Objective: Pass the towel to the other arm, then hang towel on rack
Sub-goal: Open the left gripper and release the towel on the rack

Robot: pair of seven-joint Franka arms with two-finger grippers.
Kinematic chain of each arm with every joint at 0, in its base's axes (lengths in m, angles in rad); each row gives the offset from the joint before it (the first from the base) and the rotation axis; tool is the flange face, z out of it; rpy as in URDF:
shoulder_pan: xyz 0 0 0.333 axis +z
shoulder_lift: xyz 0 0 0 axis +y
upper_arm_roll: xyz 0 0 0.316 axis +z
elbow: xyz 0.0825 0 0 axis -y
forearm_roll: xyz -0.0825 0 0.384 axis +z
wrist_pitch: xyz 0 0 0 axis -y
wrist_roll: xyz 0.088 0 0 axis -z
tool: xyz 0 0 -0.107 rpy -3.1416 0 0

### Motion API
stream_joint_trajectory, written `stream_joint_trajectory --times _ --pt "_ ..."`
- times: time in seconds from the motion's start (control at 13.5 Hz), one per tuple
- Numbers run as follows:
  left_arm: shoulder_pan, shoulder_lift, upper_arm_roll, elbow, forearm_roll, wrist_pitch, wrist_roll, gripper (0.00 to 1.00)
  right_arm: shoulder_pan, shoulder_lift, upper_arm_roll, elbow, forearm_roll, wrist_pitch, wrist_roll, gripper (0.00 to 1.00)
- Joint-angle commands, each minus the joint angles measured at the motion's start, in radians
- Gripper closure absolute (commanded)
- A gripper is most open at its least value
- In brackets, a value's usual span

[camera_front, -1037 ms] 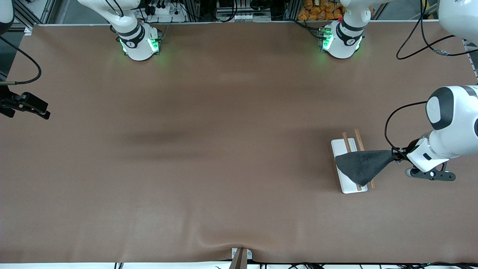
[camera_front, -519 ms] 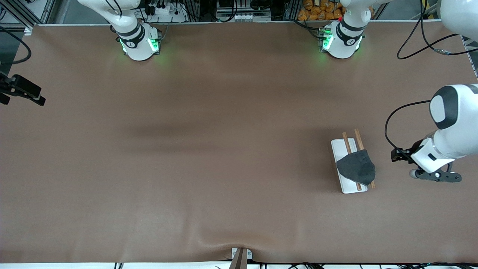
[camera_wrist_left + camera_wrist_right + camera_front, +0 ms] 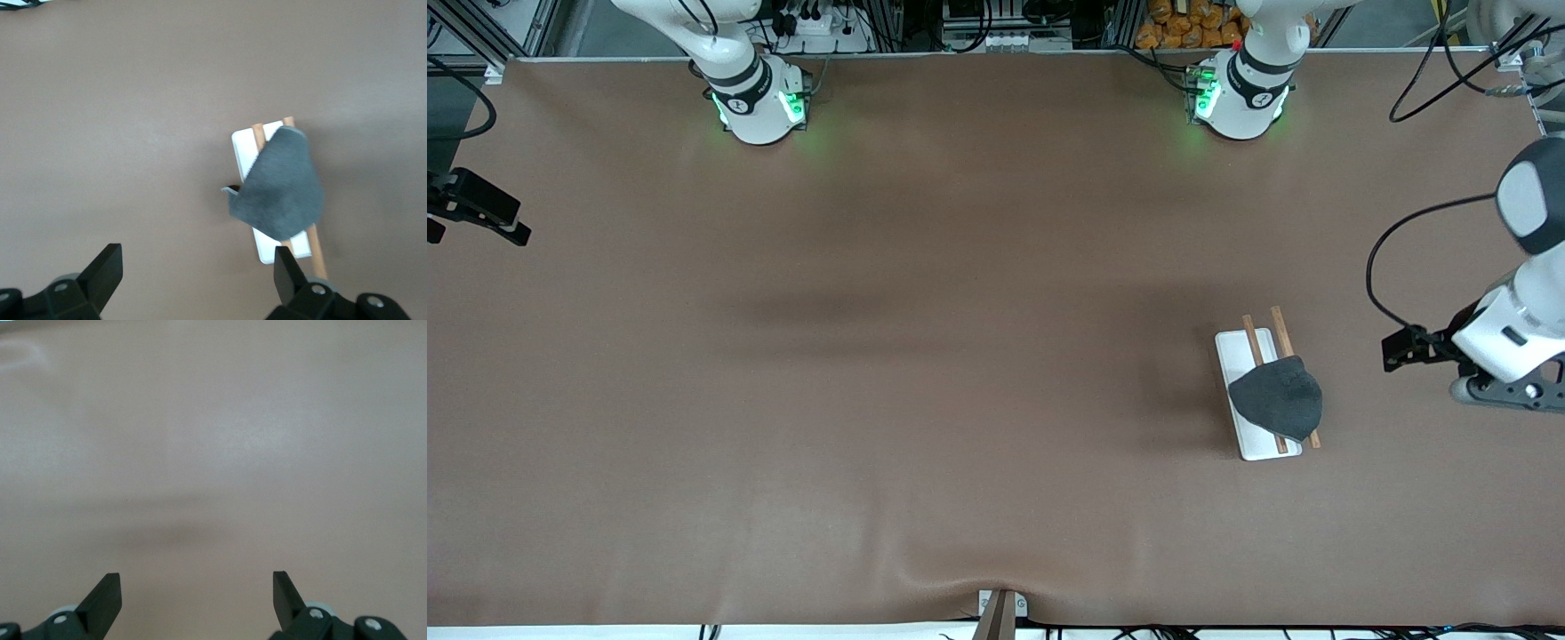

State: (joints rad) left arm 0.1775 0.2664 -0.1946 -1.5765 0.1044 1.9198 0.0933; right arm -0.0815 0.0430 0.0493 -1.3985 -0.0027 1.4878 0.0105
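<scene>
The dark grey towel hangs draped over the two brown rods of the rack, whose white base stands on the table toward the left arm's end. No gripper touches the towel. My left gripper is open and empty, apart from the rack, over the table at that same end. Its wrist view shows the towel on the rack ahead of the open left gripper. My right gripper waits open and empty at the right arm's end; the right wrist view shows the right gripper over bare table.
A brown mat covers the whole table. Both arm bases stand along the edge farthest from the front camera. A black cable loops off the left wrist. A small bracket sits at the nearest edge.
My left gripper opened and let the towel go, then drew back toward its end of the table. The towel dropped into a drape over the rods. My right gripper shifted slightly outward.
</scene>
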Motion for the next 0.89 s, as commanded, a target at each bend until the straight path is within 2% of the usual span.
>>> stream_joint_trajectory --times 0.0,0.44,0.52,0.67,0.74,0.81 --pt "0.005 -0.056 -0.046 0.023 -0.019 -0.083 -0.101 0.00 0.005 -0.026 -0.009 -0.023 0.012 -0.009 -0.012 0.00" --pt "0.008 -0.153 -0.105 0.039 -0.009 -0.139 -0.149 0.00 0.009 -0.041 -0.017 -0.043 0.012 0.000 -0.012 0.00" --pt "0.010 -0.153 -0.105 0.052 -0.014 -0.157 -0.147 0.00 0.032 -0.042 -0.041 -0.045 0.012 -0.001 -0.010 0.00" --pt "0.014 -0.153 -0.101 0.059 -0.019 -0.185 -0.156 0.00 0.124 -0.042 -0.133 -0.045 0.012 0.000 -0.012 0.00" --pt "0.014 -0.151 -0.100 0.059 -0.019 -0.185 -0.158 0.00 0.146 -0.042 -0.159 -0.045 0.012 0.003 -0.012 0.00" --pt "0.016 -0.151 -0.098 0.059 -0.019 -0.185 -0.161 0.00 0.144 -0.042 -0.160 -0.045 0.012 0.003 -0.012 0.00"
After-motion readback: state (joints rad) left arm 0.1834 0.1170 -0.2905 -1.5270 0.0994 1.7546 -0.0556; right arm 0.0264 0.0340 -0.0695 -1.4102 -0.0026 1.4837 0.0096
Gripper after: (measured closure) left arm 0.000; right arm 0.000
